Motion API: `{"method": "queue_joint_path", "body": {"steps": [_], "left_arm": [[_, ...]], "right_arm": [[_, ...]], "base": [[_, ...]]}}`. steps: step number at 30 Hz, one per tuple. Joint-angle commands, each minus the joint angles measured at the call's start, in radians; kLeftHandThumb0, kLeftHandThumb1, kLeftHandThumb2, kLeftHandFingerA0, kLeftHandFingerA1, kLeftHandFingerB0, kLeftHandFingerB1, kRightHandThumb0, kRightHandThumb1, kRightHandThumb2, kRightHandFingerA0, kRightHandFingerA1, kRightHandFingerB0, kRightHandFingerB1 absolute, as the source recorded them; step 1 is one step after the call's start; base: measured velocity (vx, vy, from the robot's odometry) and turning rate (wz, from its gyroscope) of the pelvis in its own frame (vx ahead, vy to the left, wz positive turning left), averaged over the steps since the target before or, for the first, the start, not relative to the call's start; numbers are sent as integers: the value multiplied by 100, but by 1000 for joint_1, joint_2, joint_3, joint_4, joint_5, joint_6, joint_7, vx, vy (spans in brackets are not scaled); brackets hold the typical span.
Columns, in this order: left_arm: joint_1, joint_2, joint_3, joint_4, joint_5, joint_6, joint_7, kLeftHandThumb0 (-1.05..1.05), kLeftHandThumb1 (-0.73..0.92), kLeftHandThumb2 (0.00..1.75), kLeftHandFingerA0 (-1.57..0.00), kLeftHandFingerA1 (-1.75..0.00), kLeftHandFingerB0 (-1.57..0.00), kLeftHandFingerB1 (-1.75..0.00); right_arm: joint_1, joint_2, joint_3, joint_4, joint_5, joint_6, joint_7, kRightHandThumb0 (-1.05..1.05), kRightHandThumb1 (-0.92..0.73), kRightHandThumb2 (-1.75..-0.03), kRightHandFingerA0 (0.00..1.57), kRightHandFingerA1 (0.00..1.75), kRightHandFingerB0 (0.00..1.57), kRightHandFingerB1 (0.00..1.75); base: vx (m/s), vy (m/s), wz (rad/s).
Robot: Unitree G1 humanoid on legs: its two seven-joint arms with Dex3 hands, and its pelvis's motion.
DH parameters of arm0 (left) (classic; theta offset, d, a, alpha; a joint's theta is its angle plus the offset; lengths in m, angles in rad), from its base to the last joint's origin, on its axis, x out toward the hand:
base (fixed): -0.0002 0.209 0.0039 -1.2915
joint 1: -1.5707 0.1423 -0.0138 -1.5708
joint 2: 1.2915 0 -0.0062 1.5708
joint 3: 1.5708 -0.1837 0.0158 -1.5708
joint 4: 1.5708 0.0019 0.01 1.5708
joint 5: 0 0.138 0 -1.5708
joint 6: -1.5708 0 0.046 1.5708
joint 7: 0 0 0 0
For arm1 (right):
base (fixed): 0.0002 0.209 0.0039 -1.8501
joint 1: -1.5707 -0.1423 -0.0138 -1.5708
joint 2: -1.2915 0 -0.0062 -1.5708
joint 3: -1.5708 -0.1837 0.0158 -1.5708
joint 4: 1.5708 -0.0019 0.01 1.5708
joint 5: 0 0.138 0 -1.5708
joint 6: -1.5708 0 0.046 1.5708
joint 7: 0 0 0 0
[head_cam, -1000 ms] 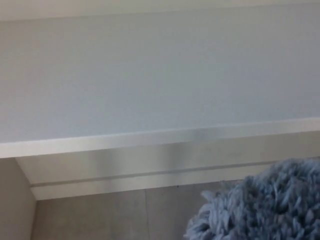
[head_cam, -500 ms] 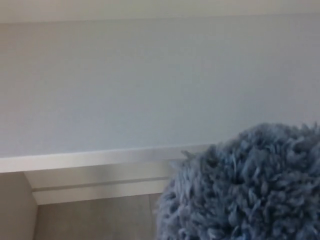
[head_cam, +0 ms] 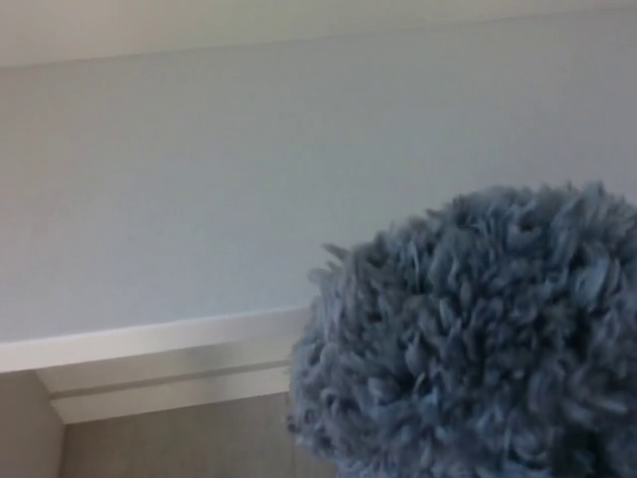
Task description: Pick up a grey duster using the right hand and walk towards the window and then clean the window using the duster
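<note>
Head view is showing the grey duster [head_cam: 468, 339] filling the lower right of the picture, its head a rounded, shaggy mass of soft blue-grey strands that are curling outward in every direction (the fibres look like thick chenille or microfibre tufts, though the picture is somewhat blurred). Its right and bottom edges are running out of frame, so its handle is not showing.

Behind the duster, a broad, flat, pale grey-white pane or panel [head_cam: 249, 179] is spanning most of the picture; its surface is looking smooth and matte, with no marks that can be made out. Whether the fibres are touching that surface cannot be told. Along the top a lighter cream band [head_cam: 199, 30] is running across at a slight slant. Below the panel a white ledge [head_cam: 129, 344] with a crisp straight edge is crossing from the left and disappearing behind the duster, and under it a white moulding [head_cam: 149, 388] with a thin groove is lying above a patch of dull grey-beige floor [head_cam: 169, 443].

Neither robot hand is appearing anywhere, so what is holding the duster cannot be told.
</note>
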Motion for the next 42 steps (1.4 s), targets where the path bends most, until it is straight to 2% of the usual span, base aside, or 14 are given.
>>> {"method": "queue_joint_path", "body": {"steps": [1,5,7,13,14,17,20,21,22,29,30,34,36,42], "left_arm": [[9,18,-2,-19,2,-43,16,-9,72,74,-102,-115,-88,-94],[9,20,-4,-19,2,-37,17,-9,72,74,-102,-115,-88,-94],[10,16,8,-6,-15,-45,-9,-6,67,82,-105,-117,-91,-97],[24,2,2,-27,-5,-64,3,-5,66,88,-106,-119,-91,-102],[19,12,2,-16,-1,-53,14,-6,65,84,-106,-113,-93,-95],[12,20,10,-7,-11,-43,3,-6,66,84,-105,-115,-91,-94],[8,17,11,-13,-13,-44,3,-7,66,86,-105,-119,-89,-98],[9,16,12,-14,-15,-46,-1,-6,68,82,-101,-118,-89,-97],[8,14,13,-14,-16,-45,-1,-6,68,82,-103,-117,-90,-99],[-4,17,17,15,-15,-34,-1,-7,65,87,-105,-116,-91,-95],[0,15,12,7,-10,-33,5,-6,66,86,-104,-117,-91,-98],[3,20,16,9,-15,-34,-4,-7,62,90,-107,-115,-93,-97],[6,19,11,7,-8,-37,3,-6,63,89,-108,-115,-92,-97],[15,4,7,-1,-7,-51,-4,-7,60,95,-107,-117,-92,-99]], "right_arm": [[-121,-12,-33,-24,12,124,-15,-23,-34,-145,103,175,89,170],[-151,-11,-46,-27,24,159,-14,-23,-34,-145,103,175,89,170],[-351,-30,-108,-7,45,327,-23,-23,-41,-137,98,175,87,167],[-430,-29,-135,-2,58,410,-17,-22,-37,-144,99,175,85,169],[-538,-64,-168,2,72,461,7,-24,-50,-126,98,175,84,162],[-615,-62,-199,6,90,531,1,-24,-59,-108,92,175,79,157],[-724,-39,-218,42,94,586,-13,-20,-49,-120,95,175,83,157],[-752,-33,-223,44,95,612,-18,-30,-48,-115,120,140,102,129],[-778,-37,-219,53,96,613,-10,-18,-47,-123,94,175,81,160],[-920,15,-221,104,97,704,-23,-20,-44,-127,98,175,86,163],[-978,-1,-204,176,76,656,-10,-24,-36,-139,103,175,82,175],[-1108,4,-186,307,28,658,-42,-27,-37,-140,106,175,83,174],[-1225,-38,-113,485,-54,576,-44,-21,-53,-122,99,175,84,165],[-1337,-120,135,809,-265,311,-34,-30,-46,-124,102,168,89,152]], "base": [[-24,125,-4],[-8,178,32],[9,39,6],[71,-22,11],[0,0,0],[0,0,0],[0,0,0],[0,0,0],[0,0,0],[0,0,0],[0,0,0],[0,0,0],[0,0,0],[0,0,0]]}}
